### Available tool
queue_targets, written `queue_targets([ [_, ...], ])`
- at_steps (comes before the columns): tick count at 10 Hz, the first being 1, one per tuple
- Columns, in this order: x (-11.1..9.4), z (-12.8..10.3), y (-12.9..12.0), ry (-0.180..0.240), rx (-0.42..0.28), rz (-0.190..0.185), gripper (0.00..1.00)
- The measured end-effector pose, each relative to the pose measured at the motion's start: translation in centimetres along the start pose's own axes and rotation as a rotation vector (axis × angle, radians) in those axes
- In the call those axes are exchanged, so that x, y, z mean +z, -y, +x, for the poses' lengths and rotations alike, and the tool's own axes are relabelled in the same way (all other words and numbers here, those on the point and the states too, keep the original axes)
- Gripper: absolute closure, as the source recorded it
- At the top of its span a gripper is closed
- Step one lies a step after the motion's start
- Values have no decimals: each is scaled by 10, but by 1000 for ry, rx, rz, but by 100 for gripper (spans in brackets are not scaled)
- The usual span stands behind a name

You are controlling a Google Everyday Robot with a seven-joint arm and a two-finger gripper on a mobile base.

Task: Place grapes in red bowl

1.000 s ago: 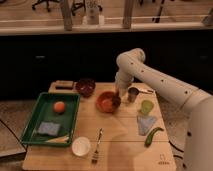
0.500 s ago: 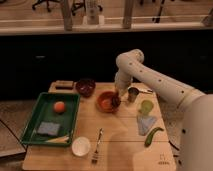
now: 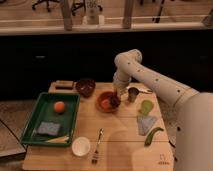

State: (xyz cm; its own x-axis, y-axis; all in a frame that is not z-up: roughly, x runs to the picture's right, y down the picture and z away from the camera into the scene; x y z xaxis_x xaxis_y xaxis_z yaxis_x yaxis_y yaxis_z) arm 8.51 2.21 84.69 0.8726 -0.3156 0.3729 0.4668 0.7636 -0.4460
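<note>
Gripper (image 3: 115,98) is hanging low over the red bowl's (image 3: 103,106) right edge; whether it's clamped, I cannot tell. Directly beneath it, dark grapes (image 3: 114,102) are sitting inside the rim, likely mid-delivery. Just right is a metal cup (image 3: 133,94); farther left, the maroon bowl (image 3: 85,87).

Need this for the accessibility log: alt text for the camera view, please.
A white robot arm reaches down over a wooden table, its gripper at the right rim of the red bowl with the dark grapes. Nearby sit a maroon bowl, metal cup and green tray.
</note>
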Motion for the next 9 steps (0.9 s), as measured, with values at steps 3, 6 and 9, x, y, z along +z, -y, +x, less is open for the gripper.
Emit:
queue_targets([
  [3, 3, 4, 2, 2, 2, -3, 97],
  [6, 6, 4, 5, 4, 1, -2, 97],
  [9, 8, 7, 6, 5, 2, -7, 96],
])
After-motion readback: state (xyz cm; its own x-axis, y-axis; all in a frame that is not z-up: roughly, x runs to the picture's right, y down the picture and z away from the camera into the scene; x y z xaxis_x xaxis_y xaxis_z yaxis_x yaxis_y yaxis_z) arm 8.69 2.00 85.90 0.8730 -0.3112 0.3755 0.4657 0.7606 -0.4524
